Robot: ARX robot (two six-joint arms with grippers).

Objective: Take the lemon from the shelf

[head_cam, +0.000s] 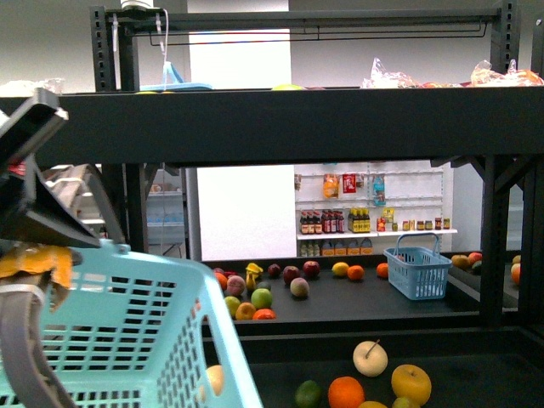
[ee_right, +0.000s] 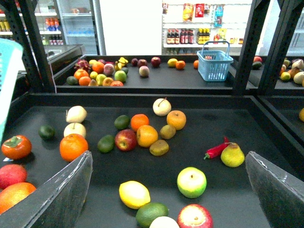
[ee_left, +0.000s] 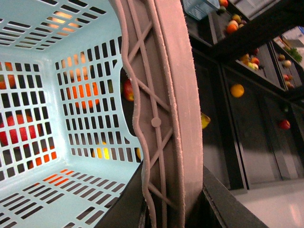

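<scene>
So, front view first: the light-blue basket point(head_cam: 127, 340) fills the lower left in front of the black shelf point(head_cam: 297, 123). I can't pick out the lemon here.

Left wrist view: the left gripper point(ee_left: 175, 209) looks clamped around the basket handle point(ee_left: 156, 95), with a dark jaw on each side of it.

Right wrist view: the right gripper point(ee_right: 168, 156) has its fingers point(ee_right: 61, 194) spread wide with nothing between them. The lemon point(ee_right: 134, 194) lies on the shelf tray near them, with a lime point(ee_right: 152, 214) touching it and a green apple point(ee_right: 192, 182) close by.

I'd guess the lemon is light and firm, with a waxy skin that's a bit slippery, and it'll probably roll. I'd pinch it across its short middle and watch the lime on that side.
</scene>
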